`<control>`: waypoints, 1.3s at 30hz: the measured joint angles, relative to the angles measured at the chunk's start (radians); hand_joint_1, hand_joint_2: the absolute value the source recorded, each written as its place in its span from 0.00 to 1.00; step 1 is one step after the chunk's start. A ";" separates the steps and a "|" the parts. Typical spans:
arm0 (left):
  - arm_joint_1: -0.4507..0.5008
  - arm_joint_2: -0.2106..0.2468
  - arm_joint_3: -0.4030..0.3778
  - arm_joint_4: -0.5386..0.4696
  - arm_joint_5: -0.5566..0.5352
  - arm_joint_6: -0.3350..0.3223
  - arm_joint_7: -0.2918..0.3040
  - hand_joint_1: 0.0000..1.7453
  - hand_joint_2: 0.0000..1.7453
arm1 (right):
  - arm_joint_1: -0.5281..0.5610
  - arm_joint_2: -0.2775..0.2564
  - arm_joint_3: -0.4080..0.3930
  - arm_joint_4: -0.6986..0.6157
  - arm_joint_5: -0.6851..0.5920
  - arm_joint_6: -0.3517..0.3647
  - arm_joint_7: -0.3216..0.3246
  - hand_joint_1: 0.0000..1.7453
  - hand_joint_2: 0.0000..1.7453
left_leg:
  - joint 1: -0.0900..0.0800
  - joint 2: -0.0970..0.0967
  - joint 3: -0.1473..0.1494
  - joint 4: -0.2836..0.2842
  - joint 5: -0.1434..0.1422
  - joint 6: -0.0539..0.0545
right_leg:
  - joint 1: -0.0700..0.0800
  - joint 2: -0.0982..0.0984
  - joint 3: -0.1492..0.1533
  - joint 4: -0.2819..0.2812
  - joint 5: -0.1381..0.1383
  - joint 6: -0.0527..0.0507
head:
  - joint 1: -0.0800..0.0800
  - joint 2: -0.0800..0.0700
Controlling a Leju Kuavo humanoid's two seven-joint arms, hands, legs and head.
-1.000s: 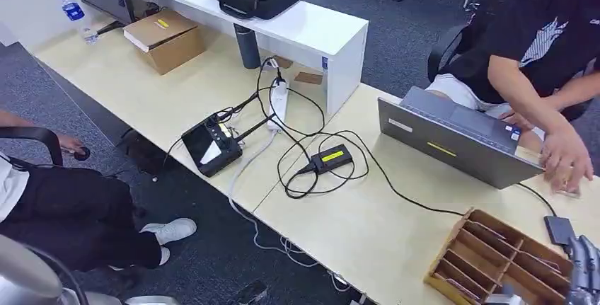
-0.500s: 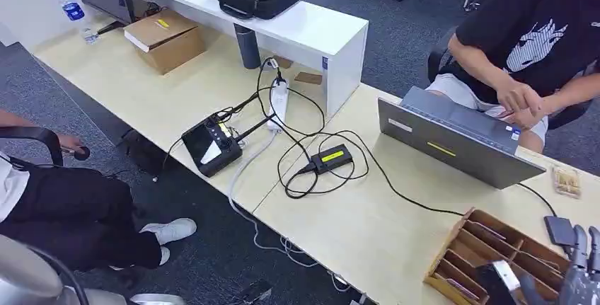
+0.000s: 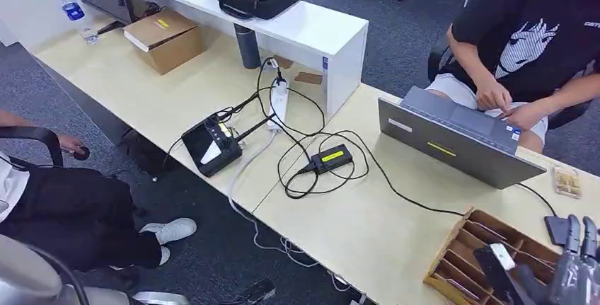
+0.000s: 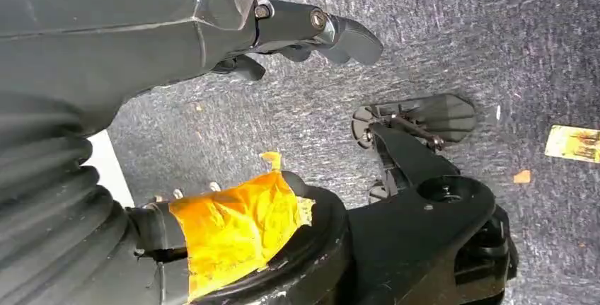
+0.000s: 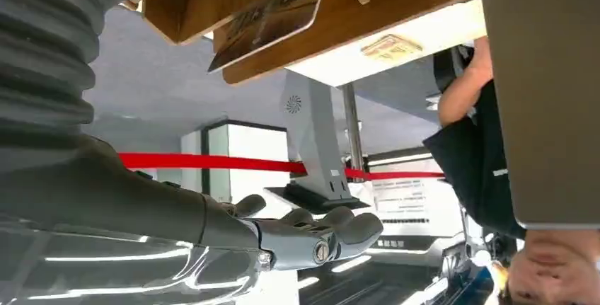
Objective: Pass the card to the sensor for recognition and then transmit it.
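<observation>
Head view, lower right of the frame: the right hand point(image 3: 577, 266) has been raised beside the wooden card rack point(image 3: 472, 238), fingers extended and spread, nothing gripped. A card point(image 3: 568, 180) has been set on the desk point(image 3: 368, 227) at the right edge by the person point(image 3: 527, 43), whose hands have returned to the laptop point(image 3: 453, 139). The dark sensor pad point(image 3: 559, 229) lies between card and rack. Pickup is judged not yet begun. The left hand point(image 4: 304, 29) hangs over carpet, loosely curled, empty.
</observation>
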 joint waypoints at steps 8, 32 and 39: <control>-0.003 -0.003 -0.025 0.000 0.021 0.000 0.003 0.00 1.00 | -0.012 0.003 -0.010 0.048 0.003 0.006 0.011 0.92 1.00 | 0.000 0.000 0.000 0.000 0.000 0.000 | 0.000 0.000 0.000 0.000 0.000 0.000 | 0.000 0.000; -0.009 -0.003 -0.096 0.000 0.092 -0.004 0.009 0.00 1.00 | -0.043 0.003 -0.053 0.115 -0.026 -0.033 -0.036 0.97 1.00 | 0.000 0.000 0.001 0.000 0.000 0.000 | 0.000 0.000 0.001 0.000 0.000 0.000 | 0.000 0.000; -0.009 -0.003 -0.130 0.000 0.129 -0.005 0.005 0.00 1.00 | -0.028 0.003 -0.060 0.005 -0.047 -0.041 -0.058 0.97 1.00 | 0.000 0.000 0.001 0.000 0.000 0.000 | 0.000 0.001 0.000 0.000 0.000 0.000 | 0.000 0.000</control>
